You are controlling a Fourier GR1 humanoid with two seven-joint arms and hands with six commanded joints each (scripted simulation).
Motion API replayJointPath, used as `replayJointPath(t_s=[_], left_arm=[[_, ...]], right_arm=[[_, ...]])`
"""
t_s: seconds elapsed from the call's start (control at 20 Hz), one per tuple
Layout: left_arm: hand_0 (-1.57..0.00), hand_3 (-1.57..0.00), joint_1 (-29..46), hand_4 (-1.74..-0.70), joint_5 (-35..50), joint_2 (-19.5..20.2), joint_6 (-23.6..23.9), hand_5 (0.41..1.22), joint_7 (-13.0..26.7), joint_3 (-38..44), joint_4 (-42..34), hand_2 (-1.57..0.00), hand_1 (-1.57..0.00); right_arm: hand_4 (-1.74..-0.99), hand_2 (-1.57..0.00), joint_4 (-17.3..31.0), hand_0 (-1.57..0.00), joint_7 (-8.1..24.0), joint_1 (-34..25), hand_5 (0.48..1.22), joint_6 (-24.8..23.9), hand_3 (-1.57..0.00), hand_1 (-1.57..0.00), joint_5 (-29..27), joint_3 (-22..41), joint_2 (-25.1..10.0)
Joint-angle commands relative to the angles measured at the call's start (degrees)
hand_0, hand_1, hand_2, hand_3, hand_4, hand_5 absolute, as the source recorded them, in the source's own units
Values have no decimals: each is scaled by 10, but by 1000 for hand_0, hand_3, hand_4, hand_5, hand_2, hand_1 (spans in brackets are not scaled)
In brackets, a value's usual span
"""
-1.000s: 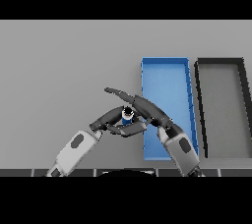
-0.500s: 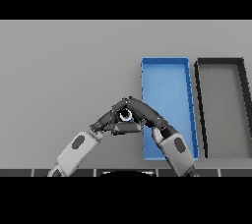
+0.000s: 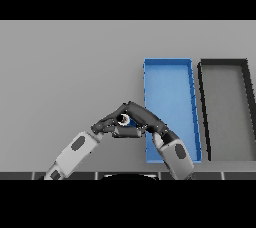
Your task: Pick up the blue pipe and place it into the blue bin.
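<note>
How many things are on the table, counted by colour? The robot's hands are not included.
Blue: 2, the blue bin and the blue pipe
Black: 1, the black bin
Total: 3

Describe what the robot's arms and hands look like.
Both arms have white forearm shells, each with a dark grey oval patch, and end in dark jointed wrists. The left robot hand and right robot hand are dark, nearly black. No cables or markings show.
</note>
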Motion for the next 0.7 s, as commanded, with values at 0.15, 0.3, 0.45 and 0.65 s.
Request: replayJointPath(t_s=[0.15,0.3,0.45,0.65], left_arm=[[-401,-136,-7,-1051,-19,4,-34,1118,4,8,10,-335,-328],[-205,-69,1,-912,-44,0,-13,901,-4,4,16,-171,-167],[-104,-35,-3,-836,-47,8,-6,754,21,11,15,-87,-85],[-42,-14,9,-842,-38,3,-2,636,25,13,15,-35,-34]], right_arm=[[-1483,-1563,-2,-1563,21,-2,1209,8,-1560,-1563,6,-9,21],[-1484,-1567,-8,-1567,4,9,1215,21,-1566,-1567,10,-18,34],[-1485,-1569,-9,-1569,-18,13,1218,25,-1568,-1569,20,-21,43],[-1487,-1570,-8,-1570,-32,11,1220,29,-1570,-1570,38,-32,51]])
